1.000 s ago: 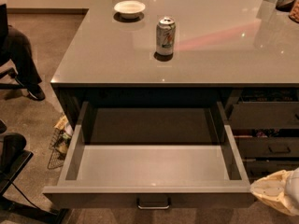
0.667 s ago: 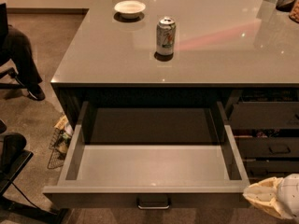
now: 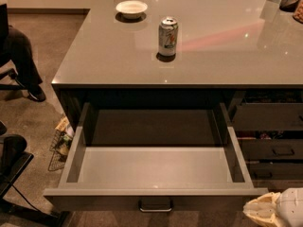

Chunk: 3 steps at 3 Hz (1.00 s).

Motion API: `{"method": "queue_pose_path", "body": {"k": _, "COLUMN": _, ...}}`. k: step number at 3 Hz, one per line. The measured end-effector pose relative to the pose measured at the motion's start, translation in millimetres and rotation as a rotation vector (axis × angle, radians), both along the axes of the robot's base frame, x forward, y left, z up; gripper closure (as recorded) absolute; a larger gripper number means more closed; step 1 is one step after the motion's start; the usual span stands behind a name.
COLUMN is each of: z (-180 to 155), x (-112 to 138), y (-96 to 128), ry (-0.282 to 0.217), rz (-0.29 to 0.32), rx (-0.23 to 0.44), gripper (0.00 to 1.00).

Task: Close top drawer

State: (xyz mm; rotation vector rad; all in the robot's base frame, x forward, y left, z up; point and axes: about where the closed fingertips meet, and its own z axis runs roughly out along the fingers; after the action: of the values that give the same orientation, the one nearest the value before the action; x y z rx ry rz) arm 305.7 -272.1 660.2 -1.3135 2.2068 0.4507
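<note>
The top drawer (image 3: 156, 168) stands wide open below the table's (image 3: 94, 63) front edge, showing its pale grey inside, its metal bar handle (image 3: 155, 205) central on the front. A white bowl (image 3: 131, 7) sits toward the far left corner; its contents are hidden. A drink can (image 3: 168, 36) stands upright mid-table, its label too blurred to read. The gripper (image 3: 270, 211) hangs off the drawer's front right corner, apart from it; its jaws are shut.
</note>
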Motion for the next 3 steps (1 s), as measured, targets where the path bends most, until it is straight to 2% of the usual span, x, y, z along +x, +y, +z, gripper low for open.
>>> {"method": "queue_pose_path", "body": {"k": 1, "z": -14.7, "x": 7.2, "y": 11.9, "ry": 0.015, "rz": 0.060, "rx": 0.004, "gripper": 1.00}}
{"method": "queue_pose_path", "body": {"k": 2, "z": -25.7, "x": 29.4, "y": 22.6, "ry": 0.015, "rz": 0.110, "rx": 0.011, "gripper": 1.00}}
{"method": "queue_pose_path", "body": {"k": 3, "z": -25.7, "x": 28.4, "y": 22.8, "ry": 0.015, "rz": 0.110, "rx": 0.011, "gripper": 1.00}}
